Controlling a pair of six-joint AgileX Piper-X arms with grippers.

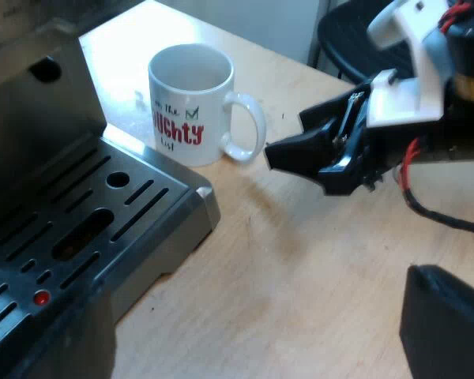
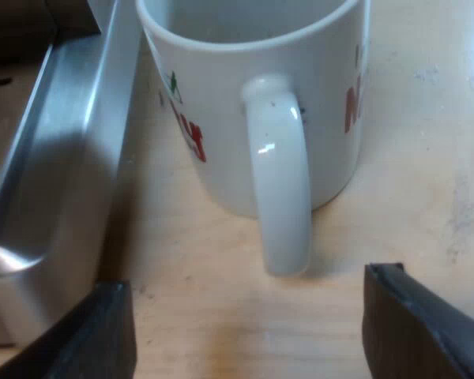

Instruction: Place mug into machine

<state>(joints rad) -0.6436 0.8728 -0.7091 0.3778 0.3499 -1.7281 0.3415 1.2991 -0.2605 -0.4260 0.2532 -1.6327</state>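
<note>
Between wide-spread black fingers (image 2: pixel 426 324) of right gripper (image 2: pixel 249 332): nothing held, bare pale wooden table (image 2: pixel 426 158). Just ahead, curved handle (image 2: pixel 283 181) of white ceramic mug with red lettering (image 1: pixel 191 103), upright near table corner, beside slotted steel drip tray (image 1: pixel 118 197) of espresso machine (image 1: pixel 31 103). Left gripper (image 1: pixel 257 316) likewise spread, empty.

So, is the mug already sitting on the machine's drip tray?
No, the mug stands on the wooden table beside the machine's drip tray, not on it.
</note>
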